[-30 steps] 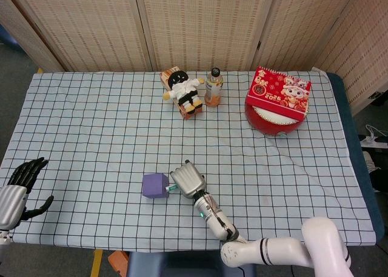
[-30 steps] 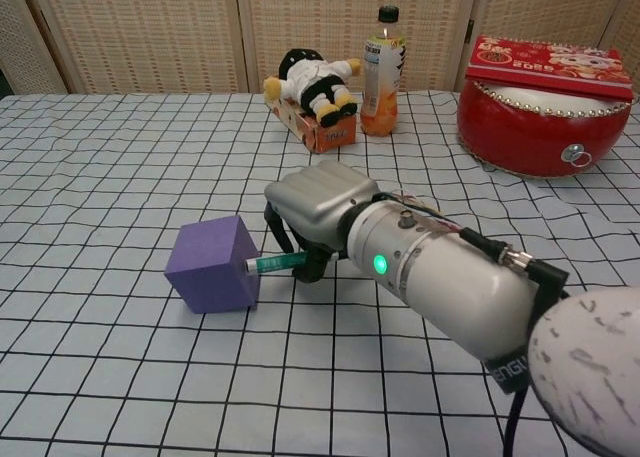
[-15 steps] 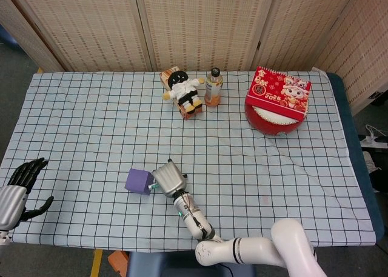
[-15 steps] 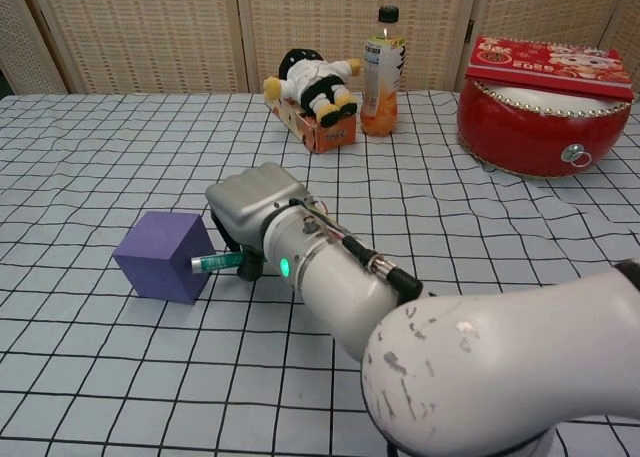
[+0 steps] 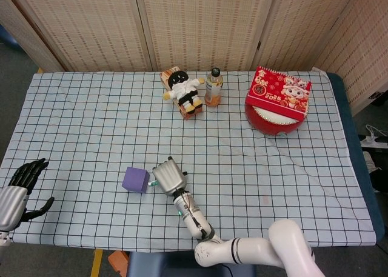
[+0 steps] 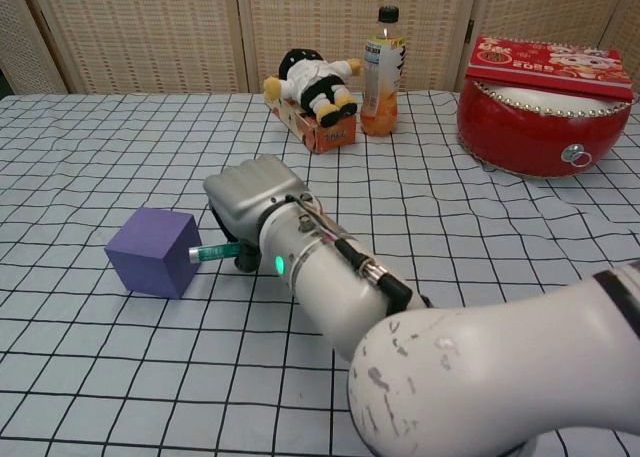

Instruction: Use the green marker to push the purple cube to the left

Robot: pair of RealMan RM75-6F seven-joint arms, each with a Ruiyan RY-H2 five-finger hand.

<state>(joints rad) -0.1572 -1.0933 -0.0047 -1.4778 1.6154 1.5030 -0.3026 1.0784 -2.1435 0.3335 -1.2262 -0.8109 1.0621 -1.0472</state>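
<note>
The purple cube [image 5: 136, 179] [image 6: 152, 250] sits on the checked cloth, left of centre near the front. My right hand [image 5: 170, 177] [image 6: 253, 200] grips the green marker [image 6: 213, 250] [image 5: 154, 183] just right of the cube. The marker points left and its tip touches the cube's right face. My left hand [image 5: 23, 183] hangs off the table's front left corner, fingers spread, holding nothing; the chest view does not show it.
A plush doll on a small box [image 5: 182, 90] [image 6: 312, 89], an orange drink bottle [image 5: 213, 87] [image 6: 382, 59] and a red drum with a red box on top [image 5: 277, 102] [image 6: 543, 107] stand along the back. The checked cloth [image 5: 85, 125] stretches left of the cube.
My right hand has slid left with the marker, pushing the purple cube leftward across the cloth. The left hand has stayed put.
</note>
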